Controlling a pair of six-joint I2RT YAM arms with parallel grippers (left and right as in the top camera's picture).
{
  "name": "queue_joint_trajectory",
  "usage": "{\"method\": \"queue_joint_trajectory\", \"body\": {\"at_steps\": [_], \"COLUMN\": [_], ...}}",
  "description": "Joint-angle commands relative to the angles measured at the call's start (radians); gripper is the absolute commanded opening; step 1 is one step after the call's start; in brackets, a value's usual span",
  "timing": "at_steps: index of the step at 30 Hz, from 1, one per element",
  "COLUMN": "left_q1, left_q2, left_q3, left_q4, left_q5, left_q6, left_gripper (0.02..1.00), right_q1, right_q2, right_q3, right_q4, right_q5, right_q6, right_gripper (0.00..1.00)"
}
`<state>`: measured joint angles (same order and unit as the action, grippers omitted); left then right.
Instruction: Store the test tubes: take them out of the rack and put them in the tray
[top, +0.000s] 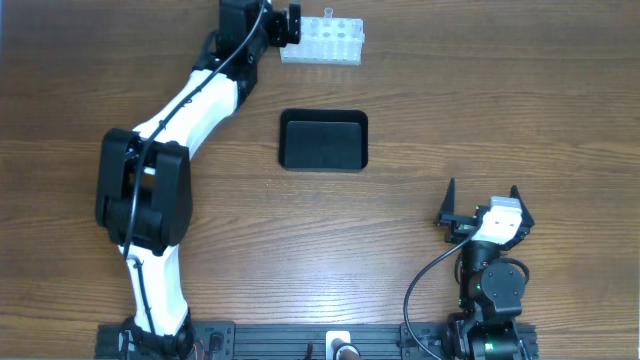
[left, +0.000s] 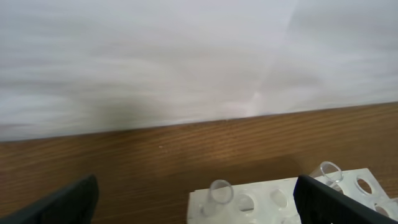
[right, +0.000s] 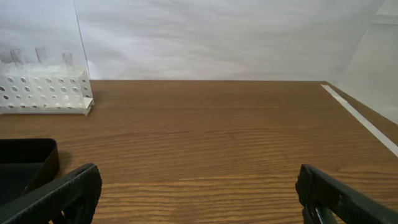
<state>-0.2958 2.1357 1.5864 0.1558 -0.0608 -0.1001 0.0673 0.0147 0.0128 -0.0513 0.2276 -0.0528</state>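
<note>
1. Leave the right gripper (top: 483, 200) parked by its own base, well apart from the work; spread wide over the brown wooden table (top: 520, 120), holding nothing and touching nothing
2. Treat the shallow black rectangular plastic tray (top: 323, 140) as the drop spot, lying between the arm bases and the rack; seemingly empty so far, so plan to lower each tube in close to the floor and lay it flat instead of dropping it
3. Bring the left gripper (left: 196, 190) square onto the closest clear test tube (left: 219, 191) before closing; at present opened wide at the rack's end, one dark finger out on either side, clamped on nothing and apparently touching nothing
4. Take that tube just under its rim, squeeze gently, then draw straight up so the white perforated plastic rack (left: 273, 199) is not dragged or tipped
5. Keep the fingers off the second upright tube (left: 328, 171) farther along the rack, which stands at the table's far edge just before the white wall (left: 186, 62)
</note>
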Motion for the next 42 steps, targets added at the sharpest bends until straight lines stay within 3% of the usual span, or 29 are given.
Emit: {"method": "queue_joint_trajectory", "body": {"at_steps": [1, 8, 17, 20, 27, 36, 42], "left_q1": [-0.015, -0.016, -0.018, -0.022, -0.023, -0.035, -0.036], "left_q2": [0.067, 0.100, 0.157, 0.159, 0.163, 0.179, 0.191], "left_q3": [0.054, 0.066, 0.115, 0.116, 0.116, 0.116, 0.116], "left_q4": [-0.004, -0.004, -0.003, -0.003, -0.003, 0.010, 0.020], "left_q5": [-0.024, -0.031, -0.042, -0.042, -0.043, -0.043, -0.043], "left_q6": [0.011, 0.011, 0.011, 0.011, 0.011, 0.011, 0.011], "left_gripper": [0.998, 0.978, 0.871, 0.829, 0.592, 0.570, 0.465], "right_q1": [0.004, 0.004, 0.004, 0.004, 0.004, 0.004, 0.004], "right_q2": [-0.007, -0.007, -0.007, -0.007, -0.007, -0.007, -0.007], "right_q3": [-0.008, -0.008, -0.008, -0.008, -0.008, -0.008, -0.008], "right_q4": [0.002, 0.002, 0.002, 0.002, 0.002, 0.002, 0.002], "right_q5": [0.014, 0.013, 0.013, 0.013, 0.013, 0.014, 0.013], "right_q6": [0.003, 0.003, 0.003, 0.003, 0.003, 0.003, 0.003], "right_gripper": [0.991, 0.991, 0.991, 0.991, 0.991, 0.991, 0.989]}}
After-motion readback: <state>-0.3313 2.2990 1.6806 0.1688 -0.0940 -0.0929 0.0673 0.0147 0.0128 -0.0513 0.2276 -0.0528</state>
